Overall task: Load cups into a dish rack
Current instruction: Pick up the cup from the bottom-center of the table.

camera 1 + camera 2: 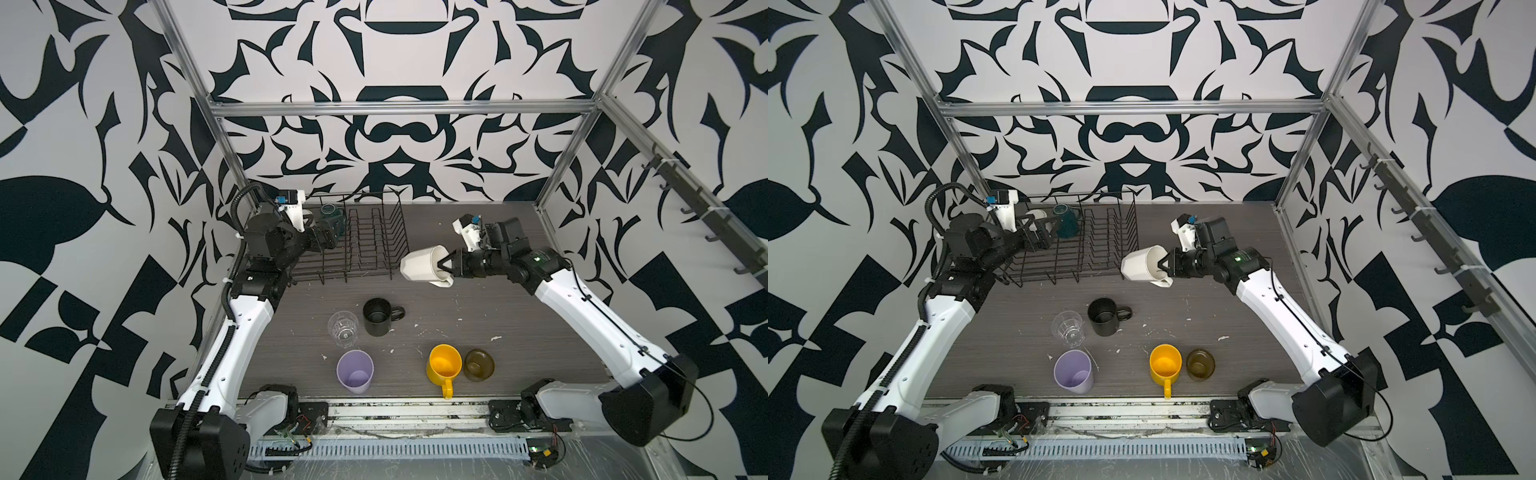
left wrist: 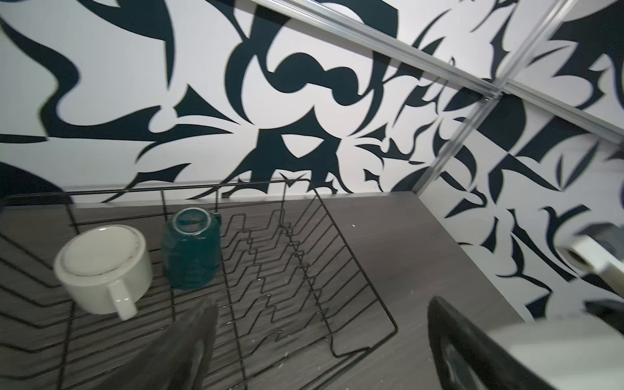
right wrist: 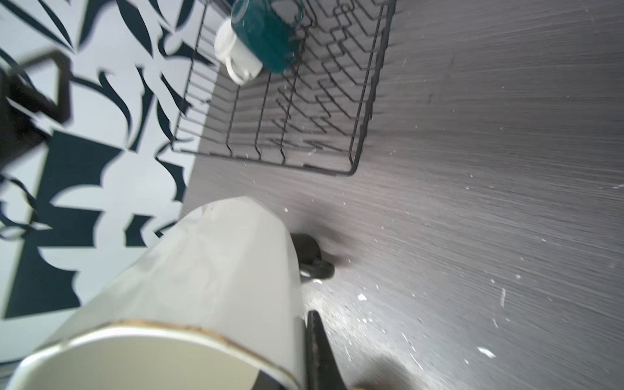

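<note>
The black wire dish rack (image 1: 365, 253) (image 2: 358, 287) (image 3: 364, 101) stands at the back left of the table. Inside it a teal mug (image 1: 332, 218) (image 2: 190, 250) and a cream mug (image 2: 101, 266) (image 3: 236, 57) sit upside down. My left gripper (image 1: 328, 241) (image 2: 320, 337) hovers open over the rack, holding nothing. My right gripper (image 1: 442, 266) (image 1: 1160, 266) is shut on the rim of a white faceted mug (image 1: 424, 264) (image 3: 202, 287), which lies tilted sideways in the air just right of the rack. One finger (image 3: 317, 344) shows outside its wall; the other is hidden inside.
On the table in front stand a black mug (image 1: 377, 316), a clear glass (image 1: 343, 329), a lilac tumbler (image 1: 355, 371), a yellow mug (image 1: 444, 365) and an olive-brown glass (image 1: 478, 364), all upright. White flecks dot the tabletop.
</note>
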